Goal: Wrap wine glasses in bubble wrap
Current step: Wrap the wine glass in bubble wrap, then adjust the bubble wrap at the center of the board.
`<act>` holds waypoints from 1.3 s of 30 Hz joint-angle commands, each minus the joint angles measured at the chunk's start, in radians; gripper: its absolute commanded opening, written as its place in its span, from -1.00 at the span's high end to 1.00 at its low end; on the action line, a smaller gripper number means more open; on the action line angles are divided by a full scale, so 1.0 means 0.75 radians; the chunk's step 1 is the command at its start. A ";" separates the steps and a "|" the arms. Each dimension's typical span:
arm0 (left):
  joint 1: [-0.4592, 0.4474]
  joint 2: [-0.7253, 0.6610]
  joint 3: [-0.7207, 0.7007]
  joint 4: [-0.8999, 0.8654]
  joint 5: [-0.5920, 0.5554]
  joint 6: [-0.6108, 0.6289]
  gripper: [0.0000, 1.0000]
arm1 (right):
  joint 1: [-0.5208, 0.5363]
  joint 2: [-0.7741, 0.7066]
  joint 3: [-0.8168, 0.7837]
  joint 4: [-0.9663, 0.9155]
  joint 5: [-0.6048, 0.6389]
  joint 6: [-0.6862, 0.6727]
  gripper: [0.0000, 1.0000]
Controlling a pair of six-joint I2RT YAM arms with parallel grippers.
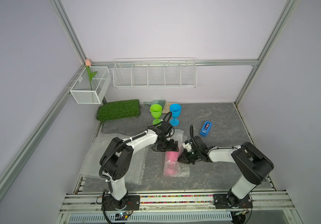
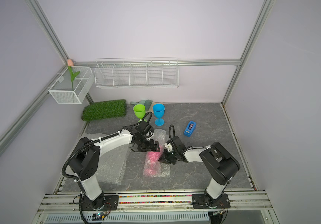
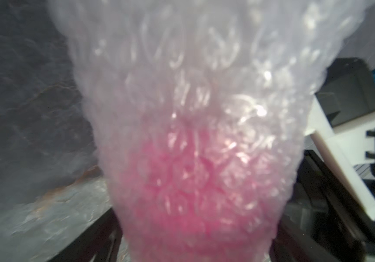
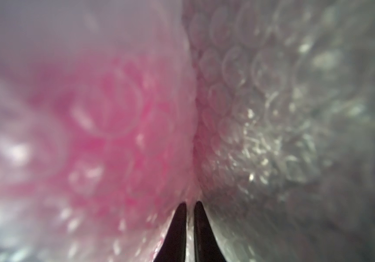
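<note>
Nearest, one pink goblet [image 1: 172, 163] lies on the surface [image 1: 214, 174], wrapped in bubble wrap [image 1: 184, 171]. The right claw [image 1: 179, 159] pinches the wrap and the left claw [image 1: 175, 148] gapes astride it (two others, green goblet [image 1: 155, 111] and blue goblet [image 1: 175, 111], stand behind).

A green rectangular artificial-turf mat [image 1: 118, 109] lies far left on the grey stone-patterned tabletop [image 1: 214, 174], a teal plastic hand brush [image 1: 156, 102] just right of it, a blue plastic tape dispenser [image 1: 205, 128] further right, and a long white wire rack [image 1: 154, 77] on the far wall.
</note>
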 commanded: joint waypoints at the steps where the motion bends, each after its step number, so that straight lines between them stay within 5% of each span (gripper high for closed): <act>1: -0.004 0.050 -0.016 0.001 -0.017 0.007 -0.79 | -0.015 -0.086 0.001 -0.148 0.033 -0.064 0.70; 12: -0.006 0.058 -0.036 0.025 -0.054 -0.042 -0.57 | -0.055 -0.444 -0.046 -0.622 0.271 -0.232 -0.30; 16: -0.005 0.057 -0.045 0.034 -0.061 -0.056 -0.52 | -0.052 -0.436 -0.145 -0.509 0.185 -0.200 -0.54; 22: -0.006 0.058 -0.045 0.037 -0.075 -0.081 -0.39 | 0.002 -0.360 -0.281 -0.009 -0.064 -0.020 -0.98; 27: -0.010 0.062 -0.043 0.036 -0.073 -0.089 -0.37 | 0.032 -0.389 -0.350 0.343 -0.077 0.166 -0.77; 39: -0.024 0.066 -0.028 0.020 -0.076 -0.090 -0.35 | 0.113 -0.436 -0.240 0.179 0.018 0.219 -0.89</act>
